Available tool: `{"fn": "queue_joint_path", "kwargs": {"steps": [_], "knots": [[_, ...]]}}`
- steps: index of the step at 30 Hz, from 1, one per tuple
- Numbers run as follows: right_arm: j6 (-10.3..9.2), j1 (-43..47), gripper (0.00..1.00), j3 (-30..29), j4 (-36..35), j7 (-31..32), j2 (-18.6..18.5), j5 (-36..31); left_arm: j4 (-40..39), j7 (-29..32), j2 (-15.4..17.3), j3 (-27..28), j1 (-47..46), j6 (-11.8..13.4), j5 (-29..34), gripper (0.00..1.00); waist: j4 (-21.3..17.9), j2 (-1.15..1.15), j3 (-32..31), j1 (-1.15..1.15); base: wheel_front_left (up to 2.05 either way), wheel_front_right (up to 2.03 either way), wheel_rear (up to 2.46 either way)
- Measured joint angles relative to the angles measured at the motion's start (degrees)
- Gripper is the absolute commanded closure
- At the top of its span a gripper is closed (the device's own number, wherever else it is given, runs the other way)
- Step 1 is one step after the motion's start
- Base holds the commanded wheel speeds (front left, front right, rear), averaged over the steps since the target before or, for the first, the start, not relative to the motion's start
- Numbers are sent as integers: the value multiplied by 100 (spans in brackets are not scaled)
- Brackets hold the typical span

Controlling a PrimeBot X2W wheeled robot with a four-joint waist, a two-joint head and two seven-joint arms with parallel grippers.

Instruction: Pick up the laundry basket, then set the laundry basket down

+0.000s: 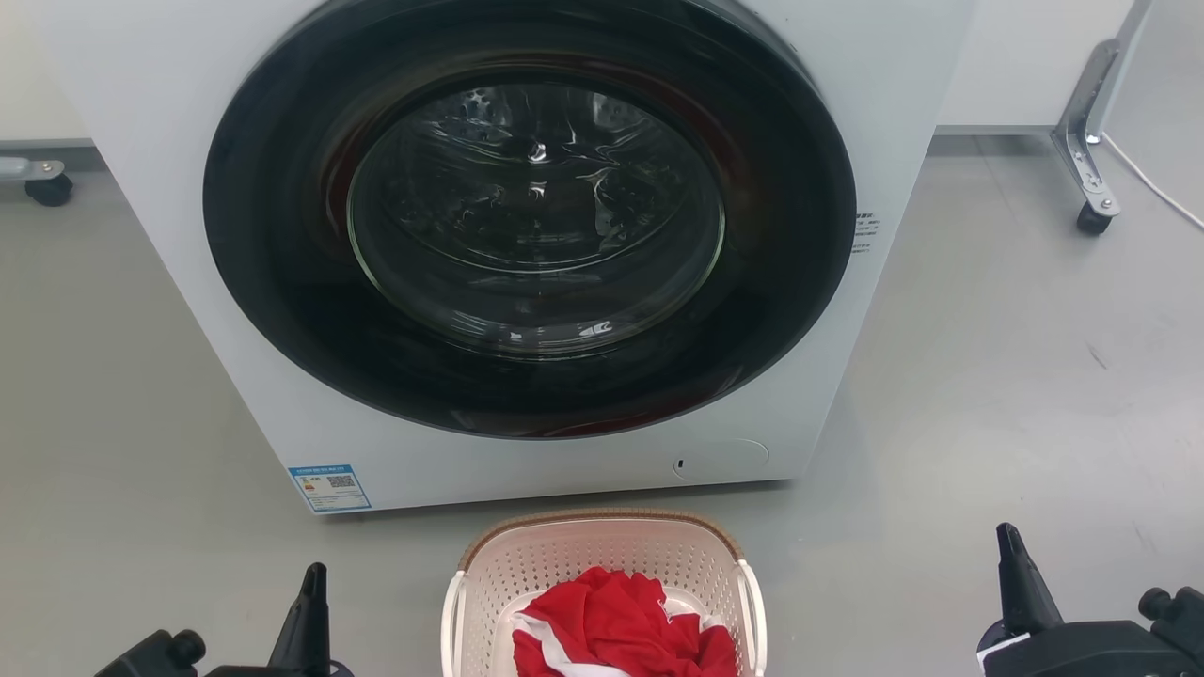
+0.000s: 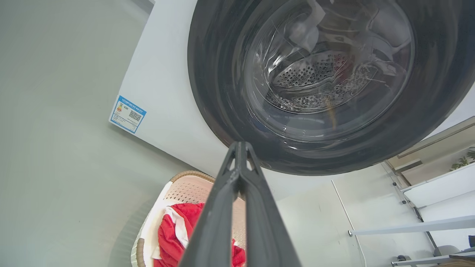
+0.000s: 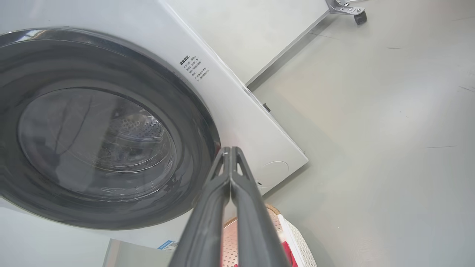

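Observation:
The laundry basket [image 1: 564, 555], cream-white and perforated with a brown woven-look rim, stands on the grey floor right in front of the washing machine, at the bottom middle of the head view. Red and white cloth [image 1: 616, 625] lies in it. My left gripper [image 1: 313, 578] is shut and empty, to the basket's left, apart from its white side handle [image 1: 452, 611]. My right gripper [image 1: 1011, 545] is shut too, well to the basket's right. In the left wrist view the basket [image 2: 185, 187] lies below the closed gripper [image 2: 240, 146]; in the right wrist view the basket's edge [image 3: 297, 231] shows beside the closed gripper [image 3: 231, 150].
The white washing machine [image 1: 235, 310] with its dark round glass door [image 1: 531, 216] shut rises just behind the basket. A metal frame leg on a caster [image 1: 1091, 179] stands at the back right, another caster [image 1: 47, 188] at the back left. Grey floor lies on both sides.

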Motion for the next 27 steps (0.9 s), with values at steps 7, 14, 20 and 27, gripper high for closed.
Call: {"fn": "queue_joint_path", "kwargs": {"steps": [7, 14, 20, 27], "knots": [[94, -53, 100, -157, 82, 124, 55, 506, 86, 107, -33, 109, -65, -63, -552, 100, 2, 0, -11, 0, 0, 0, 0], [194, -126, 100, -316, 158, 258, 109, 1028, 176, 227, -69, 231, -140, -163, -1024, 100, 3, 0, -21, 0, 0, 0, 0], [289, -169, 100, -457, 237, 371, 160, 1477, 236, 323, -98, 347, -237, -261, -1430, 100, 4, 0, -30, 0, 0, 0, 0], [374, -216, 100, -614, 314, 508, 223, 1972, 320, 452, -129, 454, -328, -360, -1975, 100, 6, 0, -40, 0, 0, 0, 0]]}}
